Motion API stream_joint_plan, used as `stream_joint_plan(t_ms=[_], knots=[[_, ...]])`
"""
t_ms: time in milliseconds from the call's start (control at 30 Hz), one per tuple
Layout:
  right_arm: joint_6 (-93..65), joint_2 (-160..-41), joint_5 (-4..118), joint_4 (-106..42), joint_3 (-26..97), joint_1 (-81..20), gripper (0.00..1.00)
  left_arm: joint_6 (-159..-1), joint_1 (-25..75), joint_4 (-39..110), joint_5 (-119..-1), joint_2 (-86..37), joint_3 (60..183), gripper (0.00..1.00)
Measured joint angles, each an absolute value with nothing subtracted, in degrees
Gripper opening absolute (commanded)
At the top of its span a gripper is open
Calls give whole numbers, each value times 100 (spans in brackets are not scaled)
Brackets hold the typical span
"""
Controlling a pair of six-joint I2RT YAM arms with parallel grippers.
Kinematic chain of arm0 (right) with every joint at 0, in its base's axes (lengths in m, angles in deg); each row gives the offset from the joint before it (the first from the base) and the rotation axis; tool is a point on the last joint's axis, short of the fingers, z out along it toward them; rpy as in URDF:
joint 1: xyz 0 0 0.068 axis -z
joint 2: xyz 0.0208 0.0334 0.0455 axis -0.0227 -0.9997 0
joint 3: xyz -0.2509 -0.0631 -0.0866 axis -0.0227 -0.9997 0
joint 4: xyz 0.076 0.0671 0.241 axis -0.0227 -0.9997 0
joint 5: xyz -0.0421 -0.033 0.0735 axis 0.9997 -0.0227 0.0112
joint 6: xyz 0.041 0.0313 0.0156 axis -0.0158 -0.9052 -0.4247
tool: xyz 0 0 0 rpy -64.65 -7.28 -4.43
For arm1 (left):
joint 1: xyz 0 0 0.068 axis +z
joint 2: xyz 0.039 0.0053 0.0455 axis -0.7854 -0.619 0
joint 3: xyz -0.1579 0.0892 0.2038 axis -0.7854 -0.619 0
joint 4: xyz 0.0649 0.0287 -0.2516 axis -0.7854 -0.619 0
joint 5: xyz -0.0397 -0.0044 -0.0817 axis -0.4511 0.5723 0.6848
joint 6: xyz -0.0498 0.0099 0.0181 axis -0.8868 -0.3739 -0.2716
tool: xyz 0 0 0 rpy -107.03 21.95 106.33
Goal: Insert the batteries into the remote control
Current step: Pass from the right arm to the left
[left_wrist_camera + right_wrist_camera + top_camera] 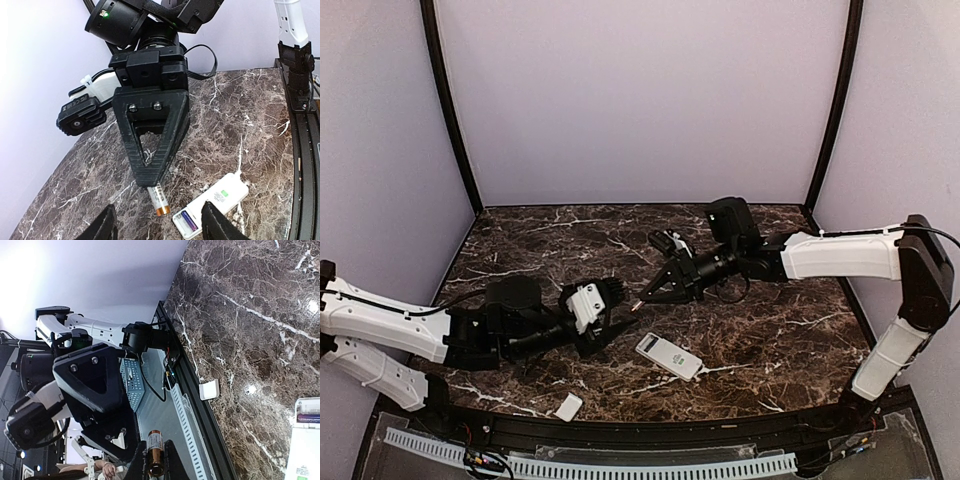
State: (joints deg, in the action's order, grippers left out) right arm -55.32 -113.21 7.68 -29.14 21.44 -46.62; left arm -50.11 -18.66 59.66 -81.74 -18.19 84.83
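I read this as half done: the dark bluish battery (pixel 186 220) lies in the open compartment at one end of the remote control (pixel 222 196), which rests flat on the marble table (pixel 240 115). My right gripper (pixel 150 181) pinches the pale battery (pixel 159 200), copper end toward my left gripper, well above the table. My left gripper (pixel 159 231) is spread and empty. Left to do, I judge: seat the pale battery, then perhaps refit the cover plate (pixel 209 389) lying apart near the table edge
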Motion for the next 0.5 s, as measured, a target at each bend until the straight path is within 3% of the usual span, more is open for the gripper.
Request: stream_joint_plan(t_ms=[300, 500], knots=[[-5700, -11224, 783, -2802, 2146, -4662, 0, -4781, -1911, 6871, -8393, -2370, 8462, 28], [-5716, -11220, 785, -2769, 2146, -4662, 0, -4794, -1914, 6941, -8511, -2372, 8462, 27]])
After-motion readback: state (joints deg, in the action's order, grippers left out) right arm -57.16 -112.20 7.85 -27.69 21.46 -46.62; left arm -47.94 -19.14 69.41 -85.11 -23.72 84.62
